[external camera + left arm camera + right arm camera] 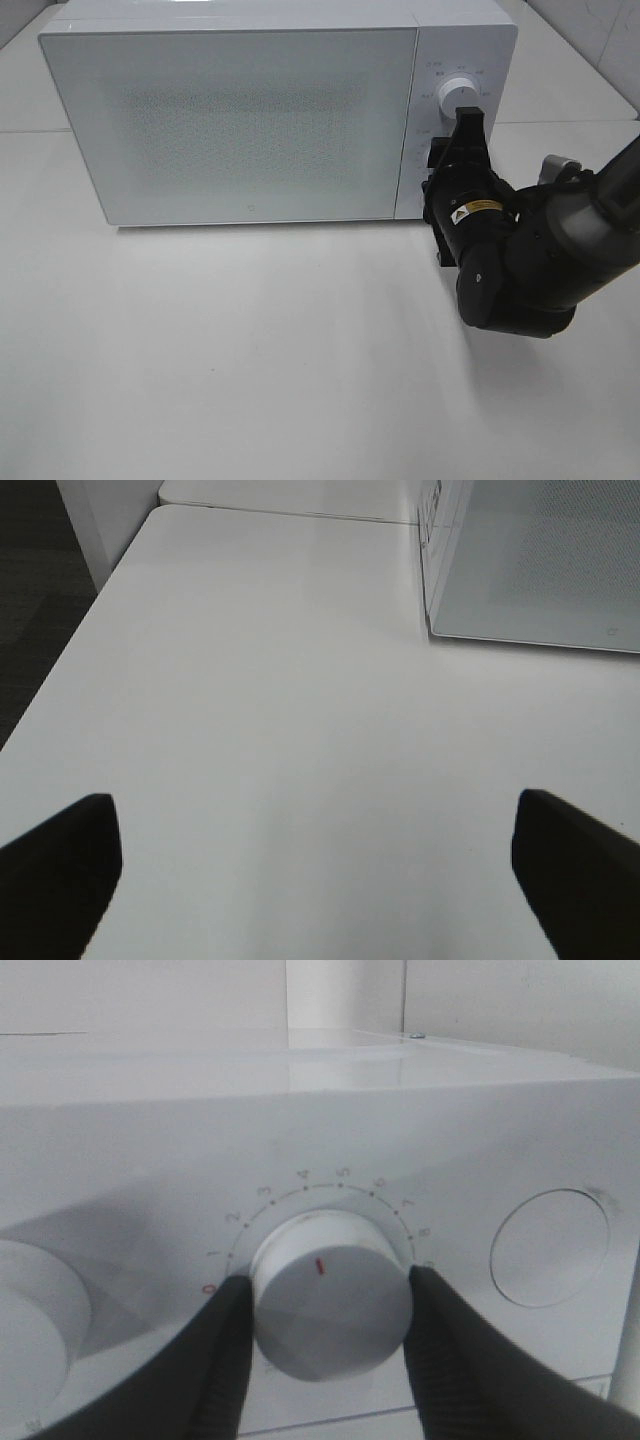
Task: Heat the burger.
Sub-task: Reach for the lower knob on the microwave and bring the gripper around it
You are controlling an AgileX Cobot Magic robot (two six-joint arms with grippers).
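The burger is hidden; the white microwave (240,110) stands with its frosted door (235,125) closed. My right gripper (468,122) reaches onto the control panel just below the upper knob (460,93). In the right wrist view this gripper (328,1290) is shut on the timer knob (330,1310), one dark finger (225,1360) on each side of it. The knob's red mark points up between 4 and 5 on the dial. My left gripper (315,880) stands open over bare table, nothing between its fingers (60,870).
On the panel a second knob (30,1320) sits to one side of the held knob and a round button (550,1248) to the other. The microwave's corner (530,570) lies ahead of the left gripper. The table's left edge (60,660) drops to dark floor.
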